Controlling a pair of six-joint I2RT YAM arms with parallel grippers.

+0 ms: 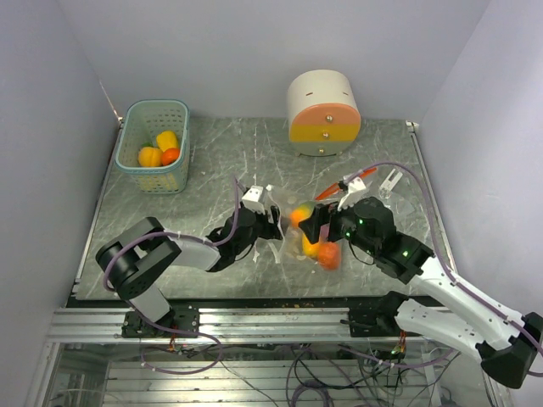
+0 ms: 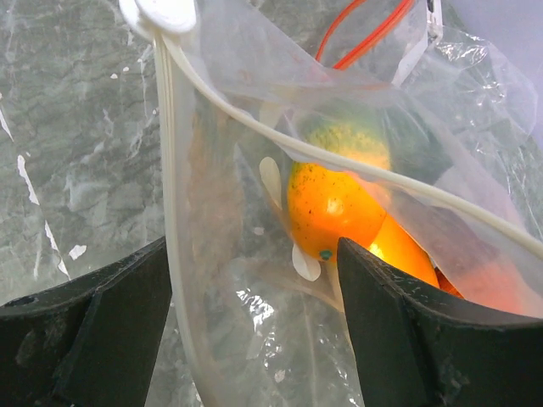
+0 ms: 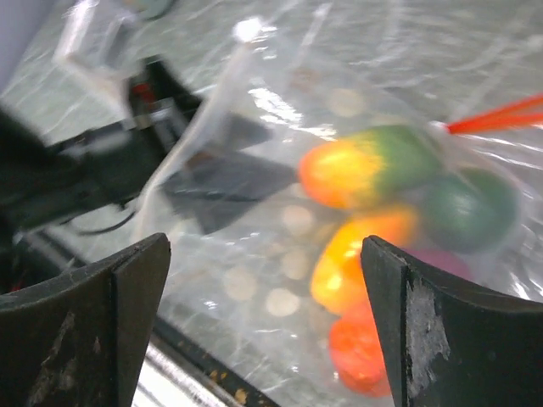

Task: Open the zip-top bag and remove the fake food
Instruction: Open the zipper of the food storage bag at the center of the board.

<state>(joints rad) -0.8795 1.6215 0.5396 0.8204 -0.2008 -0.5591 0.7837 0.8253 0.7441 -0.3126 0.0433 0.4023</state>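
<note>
At tabletop (image 1: 212, 161) centre, zip-top bag (image 1: 291, 242) sits between both arms, fake food (image 1: 314, 248) inside. Left pincer (image 2: 253, 264) gapes around parted zip rim (image 2: 165, 170); right pincer (image 3: 263, 254) gapes, empty. Opening step; next likely: clamp rim, reach inside.

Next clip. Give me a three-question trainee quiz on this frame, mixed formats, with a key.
1. True or false: the zip-top bag is empty.
2. Where on the table does the green basket stand? A) back left B) back right C) front centre
3. Fill in: the left gripper and right gripper both have their jaws ____.
Key: 1 false, fake food shows inside it; 2 A; 3 open.
</note>
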